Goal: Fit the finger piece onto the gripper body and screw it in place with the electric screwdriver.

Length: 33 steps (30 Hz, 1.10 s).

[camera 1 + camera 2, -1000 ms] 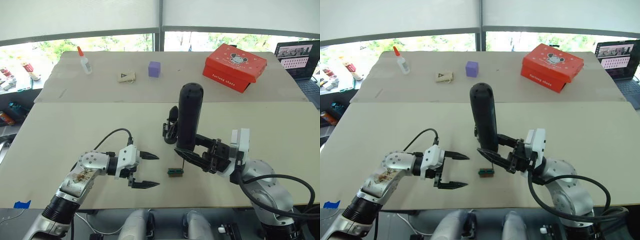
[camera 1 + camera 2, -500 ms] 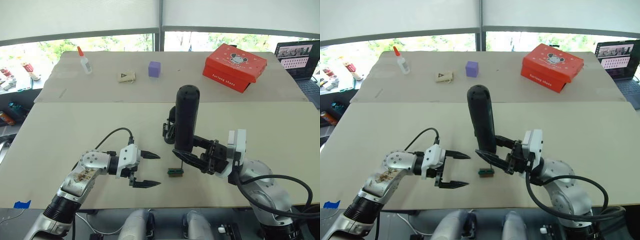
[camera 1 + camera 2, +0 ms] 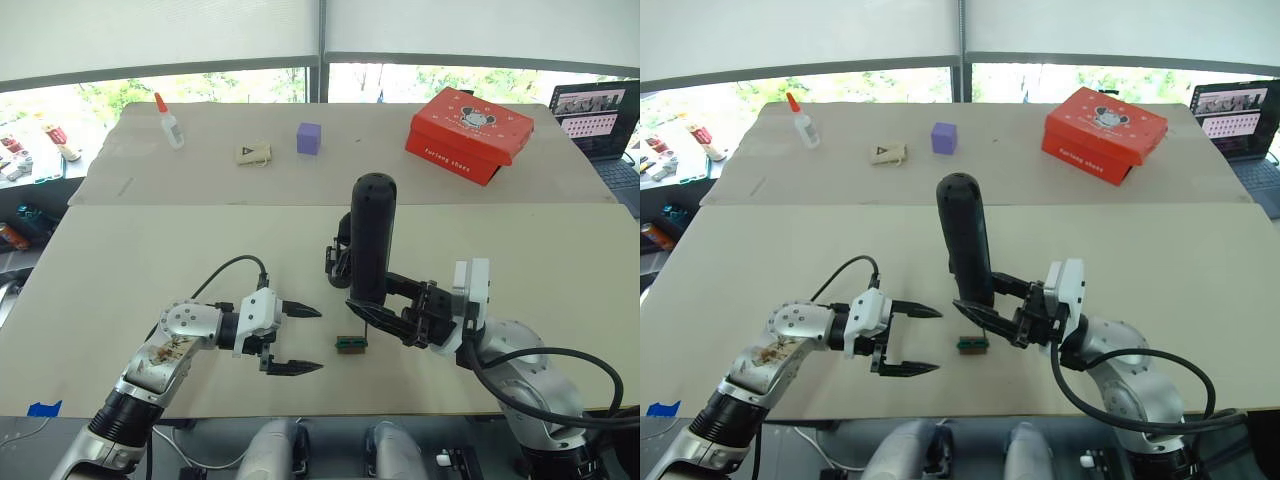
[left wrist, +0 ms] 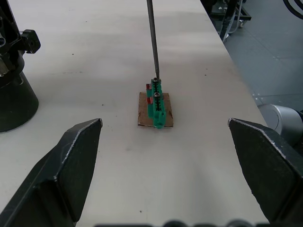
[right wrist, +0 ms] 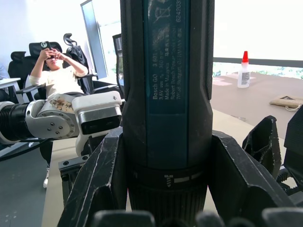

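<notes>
My right gripper (image 3: 380, 310) is shut on the electric screwdriver (image 3: 371, 240), a thick black cylinder held nearly upright near the table's middle. Its thin metal bit (image 4: 152, 38) points down, with the tip on a small green-and-black block (image 4: 156, 106) that lies on a scrap of card. The gripper body (image 3: 340, 262), a black assembly on a round base, stands just behind the screwdriver and is partly hidden by it. To the left of the block my left gripper (image 3: 318, 340) is open and holds nothing. The finger piece is on the gripper body.
On the far table stand a red box (image 3: 470, 120), a purple cube (image 3: 308, 137), a beige tag (image 3: 252, 153) and a glue bottle (image 3: 167, 120). A laptop (image 3: 595, 115) sits at the far right. The right wrist view shows a seated person (image 5: 57, 71).
The screwdriver's top has shifted a little to the left and lower in my right gripper. My left gripper has stayed open in about the same place.
</notes>
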{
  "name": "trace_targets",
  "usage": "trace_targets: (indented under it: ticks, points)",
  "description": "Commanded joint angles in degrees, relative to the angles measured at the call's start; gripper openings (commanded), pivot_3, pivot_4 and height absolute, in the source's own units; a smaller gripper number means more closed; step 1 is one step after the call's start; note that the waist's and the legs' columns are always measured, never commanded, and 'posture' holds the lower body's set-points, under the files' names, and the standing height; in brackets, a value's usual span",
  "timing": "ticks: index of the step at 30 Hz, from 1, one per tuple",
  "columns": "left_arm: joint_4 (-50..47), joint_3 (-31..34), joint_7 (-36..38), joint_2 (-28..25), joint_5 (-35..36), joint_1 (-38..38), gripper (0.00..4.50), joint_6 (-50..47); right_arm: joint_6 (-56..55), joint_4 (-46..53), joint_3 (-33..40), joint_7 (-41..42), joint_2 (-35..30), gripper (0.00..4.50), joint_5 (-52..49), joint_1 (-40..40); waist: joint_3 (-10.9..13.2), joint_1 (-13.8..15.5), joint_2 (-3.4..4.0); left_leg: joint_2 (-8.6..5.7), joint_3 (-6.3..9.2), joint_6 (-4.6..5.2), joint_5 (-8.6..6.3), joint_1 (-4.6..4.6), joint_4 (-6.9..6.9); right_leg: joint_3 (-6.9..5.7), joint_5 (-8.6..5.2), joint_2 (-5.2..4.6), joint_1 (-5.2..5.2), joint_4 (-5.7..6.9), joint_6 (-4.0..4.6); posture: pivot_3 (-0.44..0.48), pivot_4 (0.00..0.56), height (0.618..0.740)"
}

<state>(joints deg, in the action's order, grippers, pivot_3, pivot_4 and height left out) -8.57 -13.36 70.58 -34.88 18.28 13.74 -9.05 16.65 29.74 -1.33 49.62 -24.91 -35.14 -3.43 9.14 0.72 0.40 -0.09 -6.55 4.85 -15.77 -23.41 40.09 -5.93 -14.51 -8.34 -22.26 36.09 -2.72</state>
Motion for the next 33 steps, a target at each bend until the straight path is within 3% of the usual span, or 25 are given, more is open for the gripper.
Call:
trace_targets:
  ticks: [1,33]
  points:
    - [-1.4,0.1,-0.1,0.0,0.3,0.6,4.50,0.1,-1.2,1.6,1.0,-0.1,0.1,1.92,-1.6,-0.9,0.0,0.0,0.00,0.00,0.00,0.00,0.00,0.00,0.00,0.00,0.00,0.00,0.00,0.00,0.00,0.000,0.150,0.740]
    - [-1.5,0.3,-0.6,0.0,0.3,0.6,4.50,0.0,-0.5,0.5,0.4,0.1,0.1,1.92,-1.5,-2.3,0.0,0.0,0.00,0.00,0.00,0.00,0.00,0.00,0.00,0.00,0.00,0.00,0.00,0.00,0.00,0.000,0.150,0.740]
